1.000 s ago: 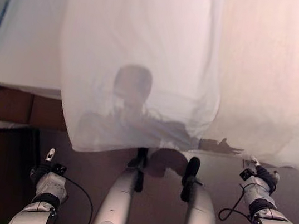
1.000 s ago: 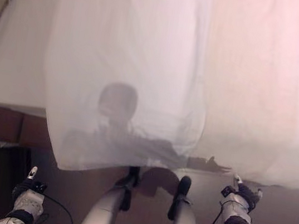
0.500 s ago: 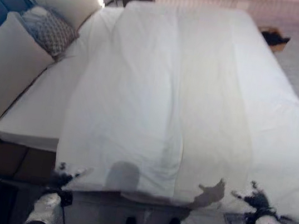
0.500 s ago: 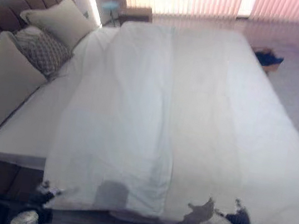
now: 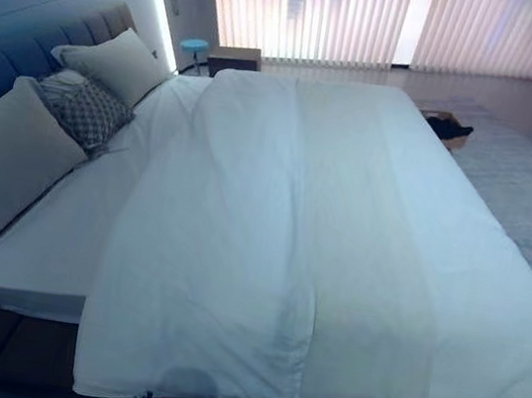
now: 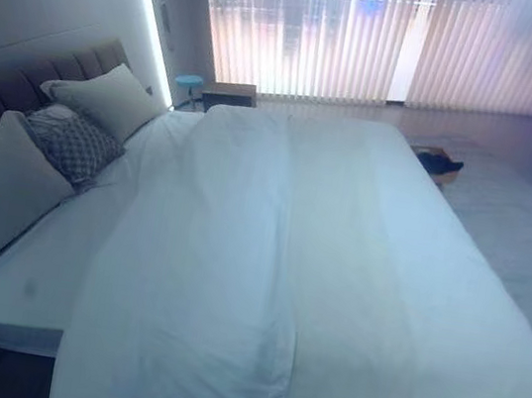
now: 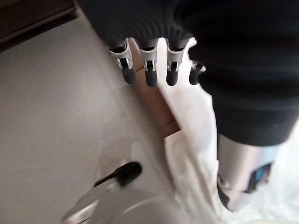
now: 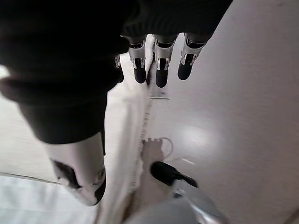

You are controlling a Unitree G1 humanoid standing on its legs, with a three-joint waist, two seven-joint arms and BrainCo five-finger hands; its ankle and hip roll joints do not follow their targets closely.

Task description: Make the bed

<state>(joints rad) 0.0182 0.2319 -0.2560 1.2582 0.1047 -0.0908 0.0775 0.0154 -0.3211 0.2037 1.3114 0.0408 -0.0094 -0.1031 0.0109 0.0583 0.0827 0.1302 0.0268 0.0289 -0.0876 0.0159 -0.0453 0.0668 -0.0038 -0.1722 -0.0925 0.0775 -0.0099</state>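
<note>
Down at the near edge, the left hand [image 7: 154, 70] and right hand [image 8: 156, 65] hang with fingers loose, gripping nothing, beside the white duvet [image 5: 278, 251] draped over the bed [image 5: 47, 256]. Likely risk: tugging one corner would skew it away from the pillows [image 5: 13, 151].

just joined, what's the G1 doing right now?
It's making the bed. The white duvet lies spread over the mattress, its near edge hanging over the side of the bed closest to the robot. Three pillows lie at the headboard. In the wrist views the left hand and right hand are by the white cloth, fingers relaxed and open, neither gripping it.
</note>
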